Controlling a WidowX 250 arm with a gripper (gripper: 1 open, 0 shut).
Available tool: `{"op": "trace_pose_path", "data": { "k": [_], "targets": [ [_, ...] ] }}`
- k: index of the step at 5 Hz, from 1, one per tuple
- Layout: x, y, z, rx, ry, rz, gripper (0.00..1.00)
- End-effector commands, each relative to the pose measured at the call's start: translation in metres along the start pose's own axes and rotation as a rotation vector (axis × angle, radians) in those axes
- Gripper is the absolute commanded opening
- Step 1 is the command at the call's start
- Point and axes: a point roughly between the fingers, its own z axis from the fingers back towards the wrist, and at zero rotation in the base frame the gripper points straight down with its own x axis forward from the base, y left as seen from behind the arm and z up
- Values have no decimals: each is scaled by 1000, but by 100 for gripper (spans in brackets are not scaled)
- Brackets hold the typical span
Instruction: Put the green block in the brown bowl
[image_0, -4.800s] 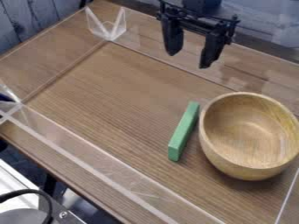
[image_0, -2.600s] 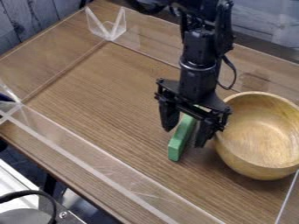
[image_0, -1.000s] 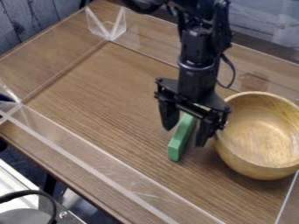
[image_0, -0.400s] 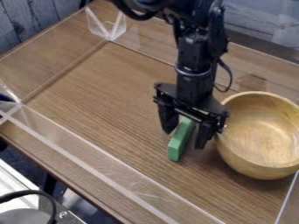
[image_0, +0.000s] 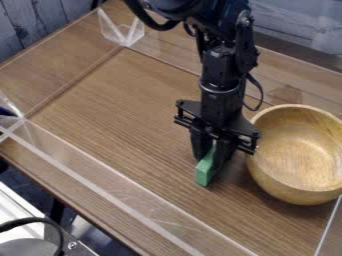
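Note:
The green block (image_0: 206, 169) lies on the wooden table just left of the brown bowl (image_0: 294, 153). Only the block's near end shows below the fingers. My gripper (image_0: 217, 141) stands straight down over the block's middle, its black fingers drawn in against the block's sides, shut on it. The block still rests on the table. The bowl is empty and sits a short way to the right of the gripper.
Clear acrylic walls (image_0: 80, 165) ring the table, with a bracket at the back left corner (image_0: 124, 32). The wide wooden surface (image_0: 107, 100) stretches left of the arm.
The fingers, spread wide either side of the block a moment ago, have come together on it. The arm has also sunk slightly lower over the block.

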Motion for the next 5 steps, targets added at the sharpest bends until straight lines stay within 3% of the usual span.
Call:
{"op": "trace_pose_path", "data": {
  "k": [1, 5],
  "targets": [
    [5, 2, 5, -7, -33, 6, 0],
    [4, 8, -4, -8, -26, 11, 0]
  ]
}}
